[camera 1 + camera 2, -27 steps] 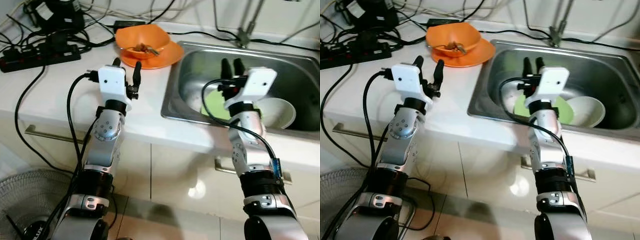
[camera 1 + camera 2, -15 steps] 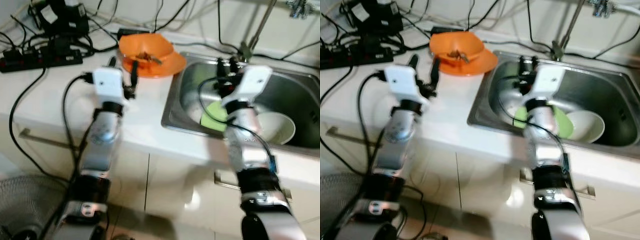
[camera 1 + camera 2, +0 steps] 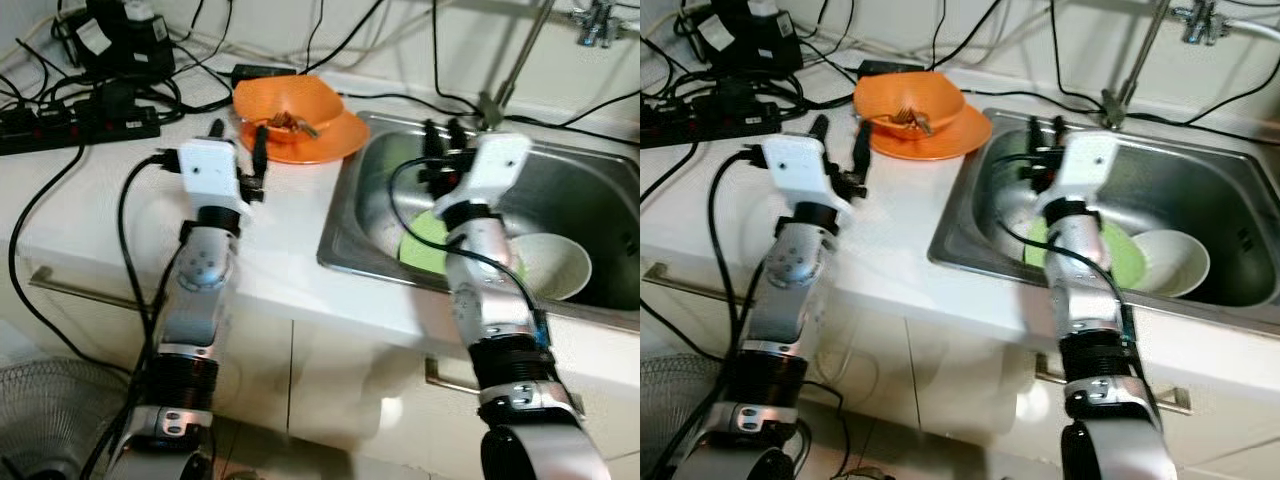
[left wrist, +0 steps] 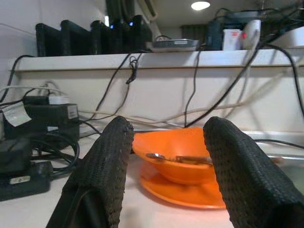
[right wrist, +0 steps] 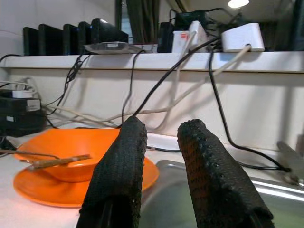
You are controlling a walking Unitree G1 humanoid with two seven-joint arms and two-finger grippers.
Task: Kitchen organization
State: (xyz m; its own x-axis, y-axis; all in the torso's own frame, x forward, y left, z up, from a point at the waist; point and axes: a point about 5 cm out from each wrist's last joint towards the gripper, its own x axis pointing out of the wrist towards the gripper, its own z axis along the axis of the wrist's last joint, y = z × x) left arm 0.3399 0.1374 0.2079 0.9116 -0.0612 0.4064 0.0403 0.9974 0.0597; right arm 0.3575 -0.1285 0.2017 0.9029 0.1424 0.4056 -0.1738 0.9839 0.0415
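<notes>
An orange bowl (image 3: pixel 290 100) with a fork (image 4: pixel 175 157) and food scraps in it sits on an orange plate (image 3: pixel 328 132) at the back of the white counter, beside the sink. My left gripper (image 3: pixel 238 132) hovers over the counter just in front of that bowl, open and empty. The steel sink (image 3: pixel 343 212) holds a green plate (image 3: pixel 425 245) and a white bowl (image 3: pixel 556 266). My right gripper (image 3: pixel 442 128) is above the sink's left part, its fingers a little apart with nothing between them. The orange bowl (image 5: pixel 61 148) lies to its left.
A black power strip (image 3: pixel 70 115), chargers (image 3: pixel 125 45) and many cables crowd the counter's back left. The faucet pipe (image 3: pixel 512 62) rises behind the sink. Below the counter are white cabinet fronts with a handle (image 3: pixel 75 285). A fan (image 3: pixel 45 410) stands on the floor at left.
The whole picture has shifted a little and was blurred half a second ago. Both grippers keep about the same places relative to the orange bowl and the sink.
</notes>
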